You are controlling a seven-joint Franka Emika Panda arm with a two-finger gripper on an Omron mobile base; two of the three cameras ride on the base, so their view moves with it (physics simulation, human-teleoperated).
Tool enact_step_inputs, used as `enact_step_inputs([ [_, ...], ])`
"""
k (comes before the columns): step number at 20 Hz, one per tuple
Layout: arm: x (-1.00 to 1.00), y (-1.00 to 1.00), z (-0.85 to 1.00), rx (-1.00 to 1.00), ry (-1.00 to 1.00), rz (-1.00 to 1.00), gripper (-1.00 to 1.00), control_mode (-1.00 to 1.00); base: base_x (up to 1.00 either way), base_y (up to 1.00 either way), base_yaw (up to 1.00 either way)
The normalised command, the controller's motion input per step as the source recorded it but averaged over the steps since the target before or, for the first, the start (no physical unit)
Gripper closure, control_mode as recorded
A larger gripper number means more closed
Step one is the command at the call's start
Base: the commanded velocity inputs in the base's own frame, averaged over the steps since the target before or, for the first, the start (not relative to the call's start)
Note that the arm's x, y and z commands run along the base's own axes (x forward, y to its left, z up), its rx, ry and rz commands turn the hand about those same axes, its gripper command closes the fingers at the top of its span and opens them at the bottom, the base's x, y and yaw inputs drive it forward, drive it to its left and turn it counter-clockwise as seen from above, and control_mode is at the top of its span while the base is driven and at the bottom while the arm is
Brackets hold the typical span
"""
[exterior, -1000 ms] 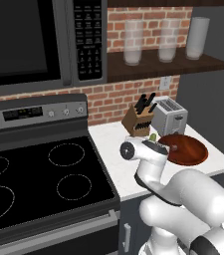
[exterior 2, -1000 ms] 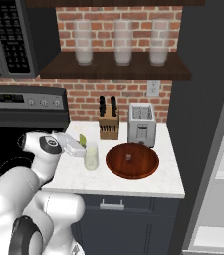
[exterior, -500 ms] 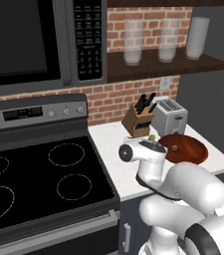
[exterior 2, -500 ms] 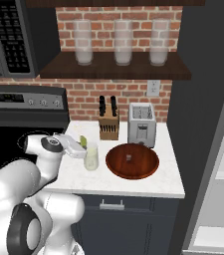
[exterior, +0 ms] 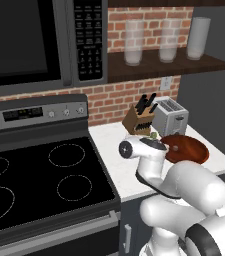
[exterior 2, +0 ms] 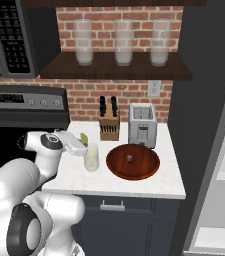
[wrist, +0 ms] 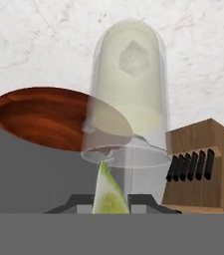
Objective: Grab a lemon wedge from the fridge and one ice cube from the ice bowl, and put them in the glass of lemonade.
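Note:
My gripper (wrist: 111, 203) is shut on the lemon wedge (wrist: 108, 191), a small yellow-green slice held at the rim of the glass of lemonade (wrist: 131, 94). An ice cube (wrist: 132, 59) shows inside the pale liquid. In the right base view the gripper (exterior 2: 81, 145) holds the lemon wedge (exterior 2: 84, 138) just above and left of the glass of lemonade (exterior 2: 91, 157) on the white counter. The reddish-brown ice bowl (exterior 2: 133, 162) sits right of the glass, with one ice cube (exterior 2: 130, 159) in it. The fridge (exterior 2: 209, 125) stands at the far right.
A knife block (exterior 2: 109, 125) and a toaster (exterior 2: 142, 125) stand against the brick wall behind the glass. The black stove (exterior: 34, 180) lies left of the counter, under a microwave (exterior: 34, 45). Three frosted glasses (exterior 2: 124, 42) stand on the shelf above.
The arm has shifted slightly with the lemon wedge still in its grip. The glass and bowl have not moved.

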Motion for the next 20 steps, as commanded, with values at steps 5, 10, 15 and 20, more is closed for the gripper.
enact_step_inputs([
  [5,0.20,-0.06,0.07,0.00,0.00,-0.02,1.00,-1.00,0.00,0.00,0.00],
  [10,0.39,-0.03,-0.28,-0.01,0.00,0.00,1.00,-1.00,0.00,0.00,0.00],
  [15,0.32,0.00,-0.47,-0.05,0.00,0.00,1.00,-1.00,0.00,0.00,0.00],
  [20,0.05,0.00,-0.42,-0.06,0.00,0.00,1.00,-1.00,0.00,0.00,0.00],
])
